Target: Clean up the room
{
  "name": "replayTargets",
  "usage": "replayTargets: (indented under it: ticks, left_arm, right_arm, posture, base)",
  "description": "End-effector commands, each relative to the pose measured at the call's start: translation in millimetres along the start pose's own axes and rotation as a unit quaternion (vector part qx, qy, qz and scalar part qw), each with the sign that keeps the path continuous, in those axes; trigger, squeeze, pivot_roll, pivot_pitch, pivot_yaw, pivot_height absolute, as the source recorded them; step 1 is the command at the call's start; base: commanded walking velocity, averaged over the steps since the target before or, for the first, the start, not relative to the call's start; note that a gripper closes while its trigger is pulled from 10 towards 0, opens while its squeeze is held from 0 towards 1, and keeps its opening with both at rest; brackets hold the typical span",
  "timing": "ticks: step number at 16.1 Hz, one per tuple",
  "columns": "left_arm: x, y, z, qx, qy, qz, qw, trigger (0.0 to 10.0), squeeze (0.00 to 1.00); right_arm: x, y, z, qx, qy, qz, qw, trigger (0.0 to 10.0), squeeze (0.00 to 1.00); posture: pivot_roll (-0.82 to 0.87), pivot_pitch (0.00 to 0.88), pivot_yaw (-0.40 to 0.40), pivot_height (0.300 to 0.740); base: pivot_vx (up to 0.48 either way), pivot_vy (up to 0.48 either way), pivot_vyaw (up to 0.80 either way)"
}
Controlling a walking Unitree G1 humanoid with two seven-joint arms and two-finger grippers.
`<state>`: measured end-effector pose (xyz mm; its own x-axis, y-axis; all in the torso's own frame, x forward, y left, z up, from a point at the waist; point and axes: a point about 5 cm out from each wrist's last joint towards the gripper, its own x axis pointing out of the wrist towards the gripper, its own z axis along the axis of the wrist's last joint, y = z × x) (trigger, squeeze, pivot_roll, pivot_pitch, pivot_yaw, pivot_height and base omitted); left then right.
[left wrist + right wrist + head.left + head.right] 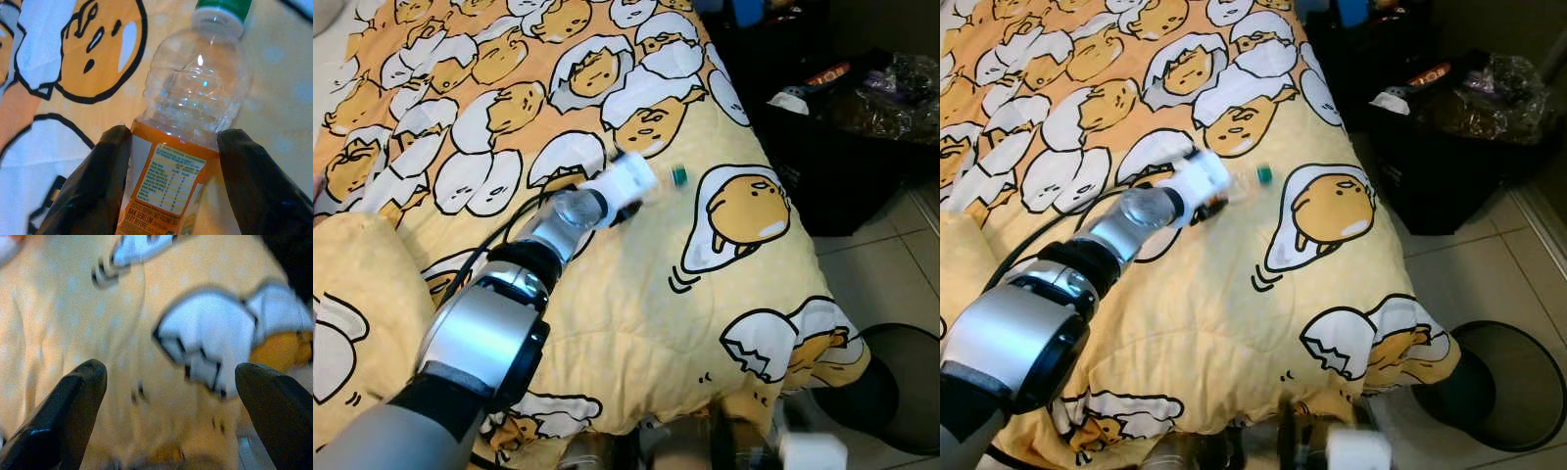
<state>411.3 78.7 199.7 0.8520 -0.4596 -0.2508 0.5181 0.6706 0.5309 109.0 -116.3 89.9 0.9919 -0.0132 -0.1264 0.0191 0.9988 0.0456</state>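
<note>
A clear plastic bottle (195, 93) with a green cap (678, 175) and an orange label is held just above the yellow egg-print duvet (636, 313). My left arm reaches across the bed, and my left gripper (176, 137) is shut on the bottle, one black finger pressed against each side of the label. My right gripper (171, 369) hangs low by the foot of the bed. Its fingers (73, 401) are spread wide open over the duvet's edge with nothing between them.
A round black bin (901, 387) stands on the tiled floor at the bed's right corner. A black crate (842, 137) full of clutter sits beside the bed farther back. A yellow pillow (357, 304) lies at the left.
</note>
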Motion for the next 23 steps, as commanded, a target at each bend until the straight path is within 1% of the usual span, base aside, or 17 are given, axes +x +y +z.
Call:
replayTargets:
  ticks: [1,2,4,7,9,10,12,13,14,15,16,17,18,19,20,21,23]
  left_arm:
    - [-1.5,-3.3,-8.6,-0.076,-0.012,-0.010,0.997,0.0,0.00]
    - [-1.5,-3.1,-7.0,-0.096,-0.022,-0.010,0.995,0.0,0.00]
    - [-5.7,3.8,-2.5,-0.181,-0.088,-0.018,0.979,0.0,0.00]
    - [-9.1,7.6,-4.5,-0.215,-0.116,-0.017,0.970,0.0,0.00]
    - [-19.6,10.4,-28.1,-0.231,-0.130,-0.006,0.964,0.0,0.00]
    - [-29.4,16.6,-47.5,-0.293,-0.146,0.038,0.944,0.0,0.00]
    - [-39.8,14.6,-57.6,-0.352,-0.191,0.090,0.912,0.0,0.00]
    - [-44.7,7.8,-63.7,-0.357,-0.195,0.095,0.909,0.0,0.00]
    - [-55.0,-20.8,-83.3,-0.330,-0.166,0.102,0.924,0.9,0.00]
    - [-52.9,-29.1,-91.4,-0.334,-0.136,0.099,0.928,10.0,0.00]
    - [-51.1,-39.2,-102.0,-0.316,-0.092,0.113,0.938,10.0,0.00]
    - [-51.2,-45.9,-101.6,-0.271,-0.090,0.107,0.952,10.0,1.00]
    - [-52.8,-44.9,-100.5,-0.262,-0.099,0.110,0.954,10.0,1.00]
    - [-58.8,-43.8,-104.7,-0.281,-0.103,0.119,0.947,10.0,1.00]
    - [-70.0,-44.3,-109.2,-0.295,-0.099,0.145,0.939,10.0,1.00]
    - [-80.4,-47.4,-114.5,-0.291,-0.090,0.170,0.937,10.0,1.00]
    - [-84.7,-60.6,-118.1,-0.293,-0.072,0.175,0.937,10.0,1.00]
  right_arm:
    - [8.1,-9.9,-0.6,-0.001,0.002,-0.007,1.000,10.0,0.00]
    - [14.7,-13.8,1.1,-0.005,-0.007,-0.006,1.000,10.0,0.00]
    - [46.2,-28.0,11.5,-0.025,-0.046,0.005,0.999,10.0,0.00]
    - [64.4,-36.6,14.3,-0.031,-0.059,0.007,0.998,10.0,0.00]
    - [91.2,-44.9,16.8,-0.031,-0.073,0.008,0.997,10.0,0.00]
    - [112.9,-45.5,21.6,-0.030,-0.086,0.016,0.996,10.0,0.00]
    - [125.8,-44.3,23.5,-0.028,-0.091,0.021,0.995,10.0,0.00]
    - [129.2,-46.7,23.8,-0.019,-0.091,0.013,0.996,10.0,0.00]
    - [136.5,-50.6,22.1,-0.012,-0.089,0.011,0.996,10.0,0.00]
    - [137.2,-50.3,21.1,-0.013,-0.087,0.013,0.996,10.0,0.00]
    - [139.4,-49.7,19.2,-0.017,-0.084,0.015,0.996,10.0,0.00]
    - [142.3,-51.6,19.2,-0.024,-0.084,0.000,0.996,10.0,0.00]
    - [143.1,-54.3,18.4,-0.026,-0.078,-0.017,0.996,10.0,0.00]
    - [141.0,-58.6,19.0,-0.022,-0.083,-0.038,0.996,10.0,0.69]
    - [136.1,-61.4,20.7,-0.008,-0.099,-0.042,0.994,10.0,1.00]
    - [132.8,-63.3,19.1,-0.012,-0.098,-0.043,0.994,10.0,1.00]
    - [130.1,-64.0,13.9,-0.026,-0.089,-0.040,0.995,10.0,1.00]
  posture:
    - [-0.17,0.228,0.192,0.740]
    - [-0.17,0.228,0.192,0.740]
    - [-0.12,0.102,0.147,0.740]
    - [-0.08,0.038,0.129,0.740]
    - [-0.01,0.000,0.101,0.740]
    - [0.03,0.000,0.090,0.740]
    - [0.07,0.000,0.075,0.740]
    - [0.08,0.000,0.068,0.740]
    - [0.10,0.000,0.061,0.740]
    - [0.10,0.000,0.060,0.740]
    - [0.10,0.000,0.061,0.740]
    - [0.10,0.000,0.064,0.740]
    - [0.09,0.000,0.066,0.740]
    - [0.08,0.000,0.068,0.740]
    - [0.07,0.000,0.068,0.740]
    - [0.06,0.000,0.068,0.740]
    - [0.06,0.000,0.062,0.740]
  base:
    - [0.000,0.000,0.00]
    - [0.000,0.000,0.00]
    - [0.000,0.000,0.00]
    - [0.000,0.000,0.00]
    - [0.000,0.000,0.00]
    - [0.000,0.000,0.00]
    - [0.000,0.000,0.00]
    - [0.000,0.000,0.00]
    - [0.000,0.000,0.00]
    - [0.000,0.000,0.00]
    - [0.000,0.000,0.00]
    - [0.000,0.000,0.00]
    - [0.000,0.000,0.00]
    - [0.000,0.000,0.00]
    - [0.000,0.000,0.00]
    - [0.000,0.000,0.00]
    - [0.000,0.000,0.00]
